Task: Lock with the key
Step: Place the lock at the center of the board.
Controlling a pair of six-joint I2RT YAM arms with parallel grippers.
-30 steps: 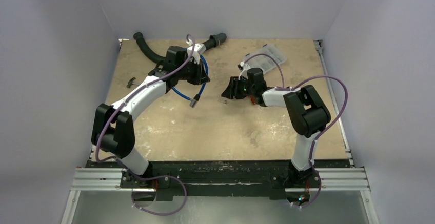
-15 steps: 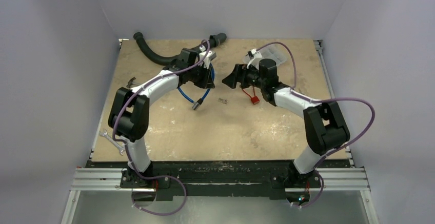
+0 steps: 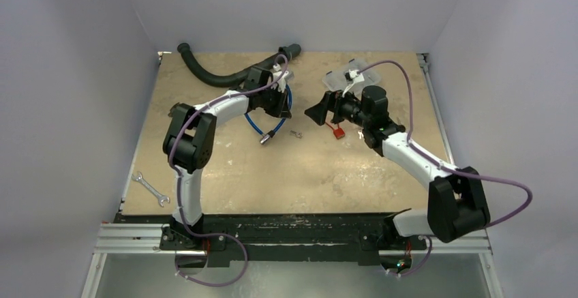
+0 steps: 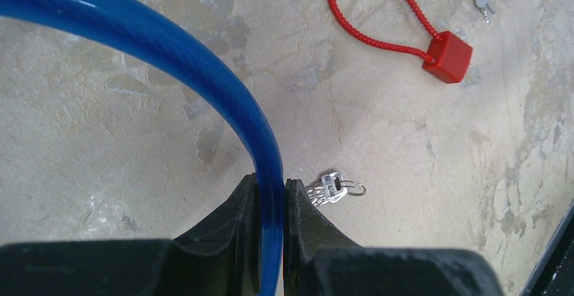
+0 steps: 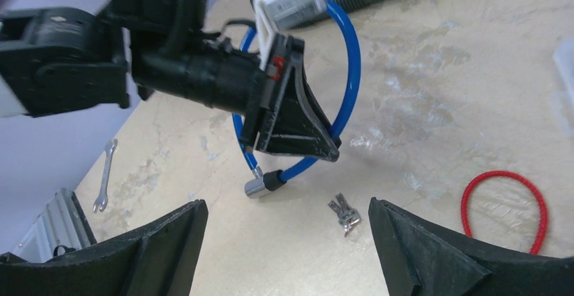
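Right hand [image 5: 288,245], fingers spread wide and empty, hovers higher than the key [image 5: 344,213], which lies on the counter [image 4: 135,174] just right of the metal tip of the blue cable [image 4: 135,35] and left of the red cable lock [image 4: 447,57]; the left hand [image 4: 271,189] is clamped on the blue cable. Picking cleanly probably means descending square and pinching the key's head, blade free.

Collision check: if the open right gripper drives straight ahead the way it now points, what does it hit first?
Likely the left gripper, shut on the blue cable; the small silvery key bunch lying on the table sits below that path. Depth unclear.
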